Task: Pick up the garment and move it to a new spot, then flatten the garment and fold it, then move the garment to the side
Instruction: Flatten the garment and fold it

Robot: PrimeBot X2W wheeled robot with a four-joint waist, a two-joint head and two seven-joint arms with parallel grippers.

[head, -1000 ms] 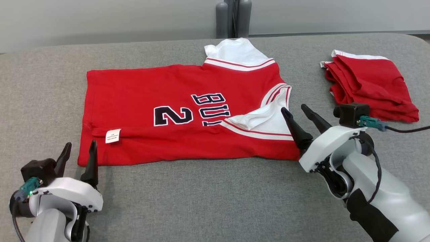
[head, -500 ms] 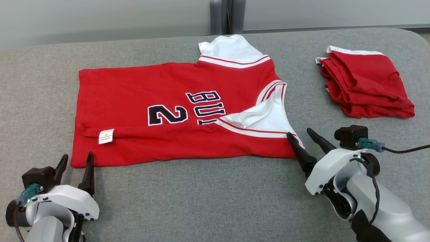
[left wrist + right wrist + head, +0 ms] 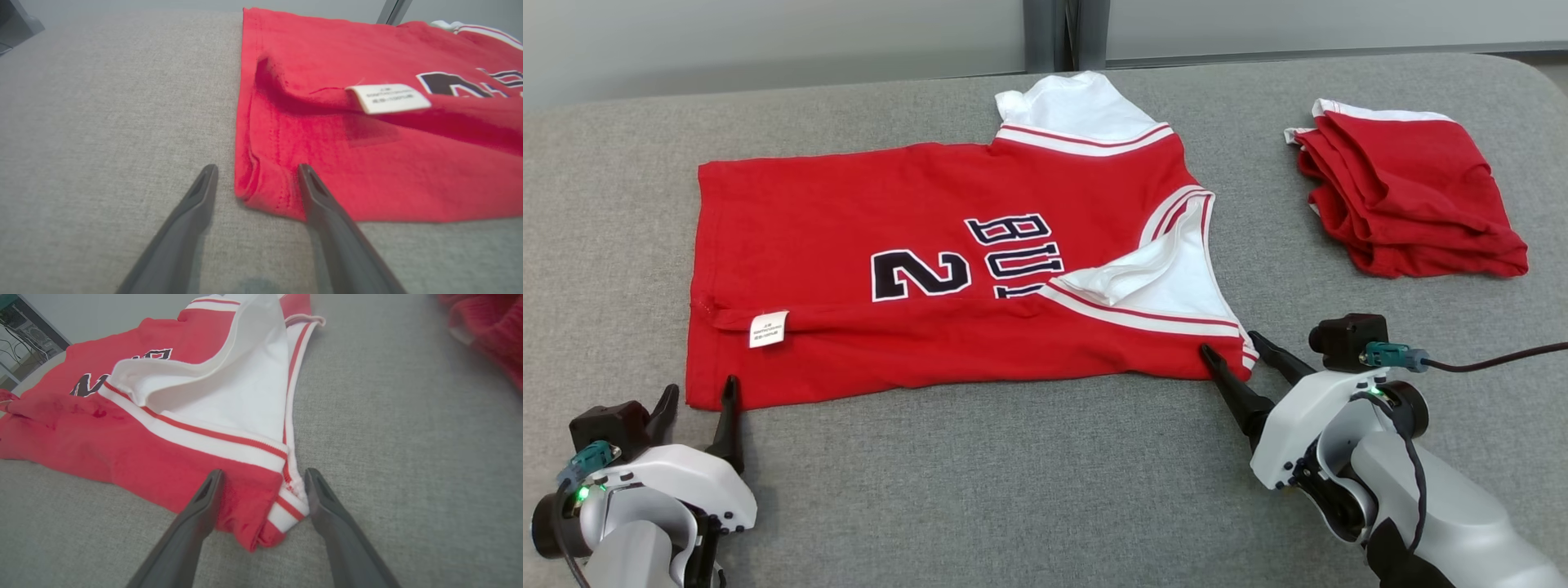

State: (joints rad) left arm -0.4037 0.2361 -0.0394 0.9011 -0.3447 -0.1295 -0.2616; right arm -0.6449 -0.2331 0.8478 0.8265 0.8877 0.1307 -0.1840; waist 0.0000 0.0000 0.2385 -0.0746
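Grey padded table (image 3: 1013, 490) with a pale wall behind and a dark post (image 3: 1054, 33) past the far edge of the jersey. Red jersey (image 3: 849, 245) lies spread flat mid-table with its near long edge folded over. The collar end is toward the robot's right and the hem end toward its left. Black "2" print (image 3: 920, 275) and part of the lettering show face up. A white care label (image 3: 768, 328) sits on the fold line near the hem end. The white sleeve panel (image 3: 1168, 282) with red striping is turned back at the collar end, and a second white sleeve pokes out at the jersey's far edge. Left gripper (image 3: 701, 388) is at the jersey's near hem corner, jaws apart and gripping nothing. In the left wrist view (image 3: 257, 168) the corner sits between the fingers: one tip over the red cloth, the other on bare table just off the hem. Right gripper (image 3: 1228, 343) is at the jersey's near collar-end corner, also spread and unclamped. The right wrist view (image 3: 264, 472) shows the striped corner bracketed by both fingertips. A folded red garment (image 3: 1409, 196) lies well apart from the jersey, beyond its collar end.
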